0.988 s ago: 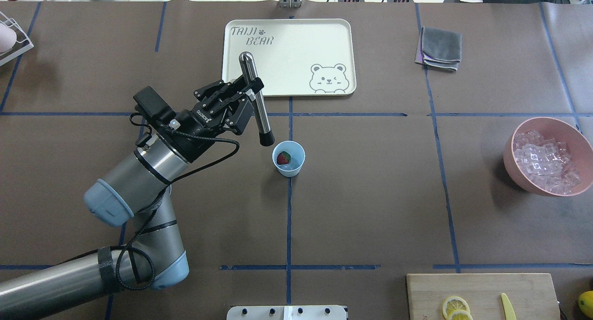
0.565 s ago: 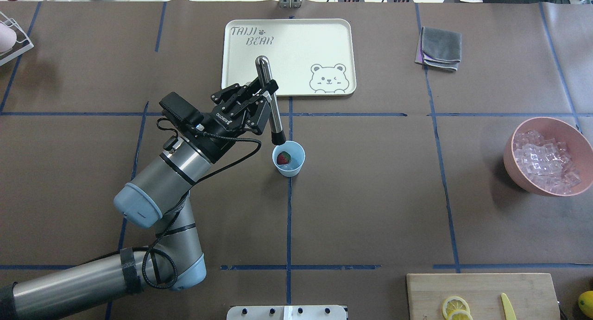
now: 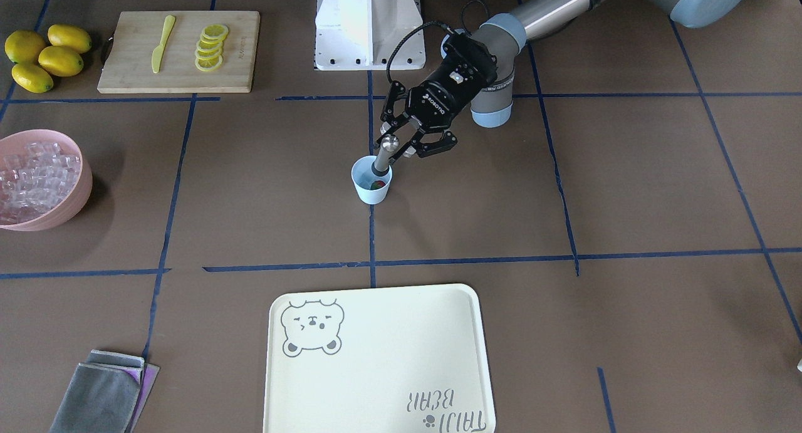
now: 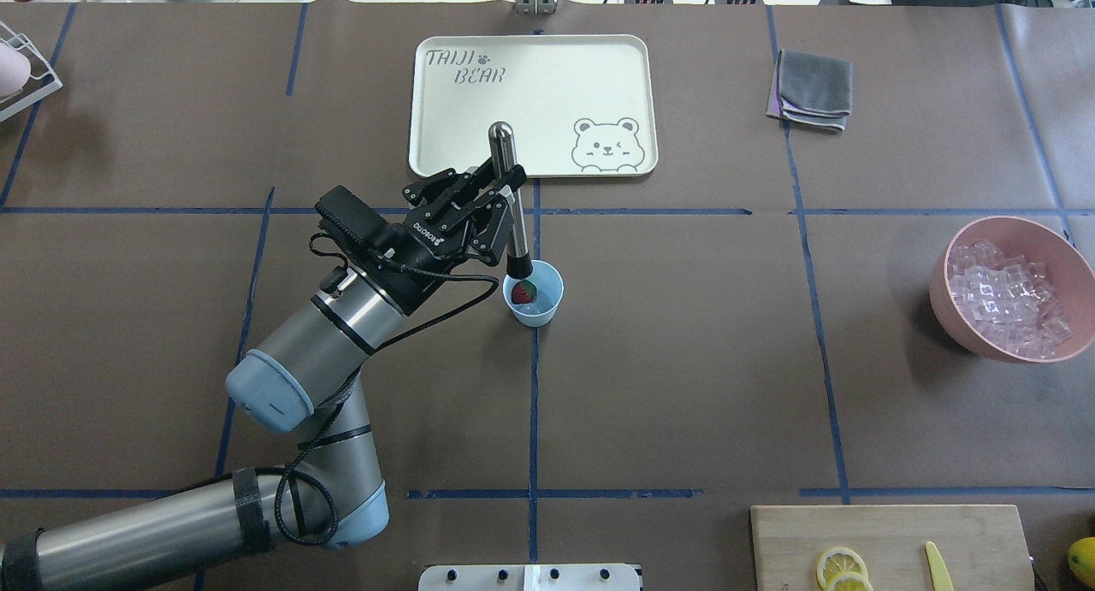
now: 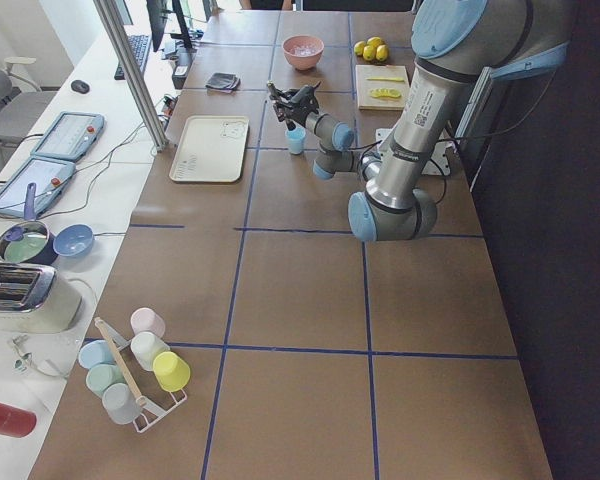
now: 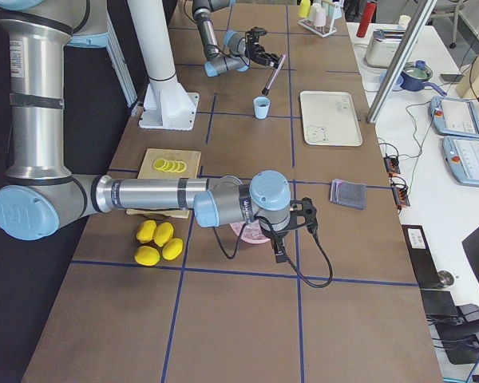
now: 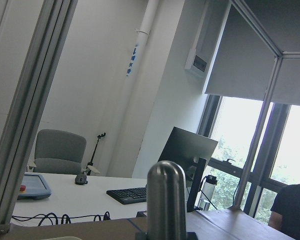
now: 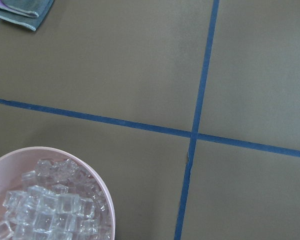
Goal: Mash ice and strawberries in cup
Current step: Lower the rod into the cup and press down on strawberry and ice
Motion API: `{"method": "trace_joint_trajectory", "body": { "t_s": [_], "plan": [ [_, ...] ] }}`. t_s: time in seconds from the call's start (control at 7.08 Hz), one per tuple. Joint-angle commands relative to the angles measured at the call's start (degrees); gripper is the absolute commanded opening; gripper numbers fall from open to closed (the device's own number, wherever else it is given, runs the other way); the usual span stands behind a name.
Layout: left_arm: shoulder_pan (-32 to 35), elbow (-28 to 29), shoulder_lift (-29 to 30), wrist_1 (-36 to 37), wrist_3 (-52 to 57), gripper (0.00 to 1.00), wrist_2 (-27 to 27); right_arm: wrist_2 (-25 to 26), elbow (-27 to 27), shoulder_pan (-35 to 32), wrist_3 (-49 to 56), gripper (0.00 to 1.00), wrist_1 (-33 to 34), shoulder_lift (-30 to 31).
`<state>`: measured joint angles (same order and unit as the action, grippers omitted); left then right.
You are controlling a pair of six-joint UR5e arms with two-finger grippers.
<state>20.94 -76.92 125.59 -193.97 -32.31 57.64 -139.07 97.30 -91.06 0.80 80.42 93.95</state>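
The pale blue cup (image 4: 539,309) stands at the table's middle with one dark red strawberry (image 4: 523,292) inside; it also shows in the front-facing view (image 3: 369,192). I see no ice in the cup. The ice (image 4: 1009,292) fills the pink bowl (image 4: 945,304) at the right. My left gripper (image 4: 505,193) is shut on a steel muddler (image 4: 511,206) with a black tip, held nearly upright. The tip is at the cup's mouth, above the strawberry (image 3: 378,184). My right gripper (image 6: 307,214) hangs over the pink bowl; it is open.
A cream bear tray (image 4: 599,69) lies behind the cup. A grey cloth (image 4: 813,86) lies at the back right. A cutting board (image 4: 890,544) with lemon slices and a yellow knife is at the front right, with lemons (image 3: 44,57) beside it.
My left gripper has moved right toward the cup with the muddler. The black tip has come from beside the cup to its mouth.
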Motion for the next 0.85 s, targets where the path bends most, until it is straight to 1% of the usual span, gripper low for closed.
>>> {"method": "trace_joint_trajectory", "body": {
  "t_s": [0.0,0.71],
  "plan": [
    [-0.38,2.63,1.84,-0.09,0.06,0.00,-0.07,0.03,0.00,0.01,-0.01,0.99,0.00,0.00],
    [-1.17,4.05,1.94,-0.53,-0.03,0.00,-0.07,0.12,-0.26,0.01,-0.01,0.99,0.00,-0.17]
  ]
}}
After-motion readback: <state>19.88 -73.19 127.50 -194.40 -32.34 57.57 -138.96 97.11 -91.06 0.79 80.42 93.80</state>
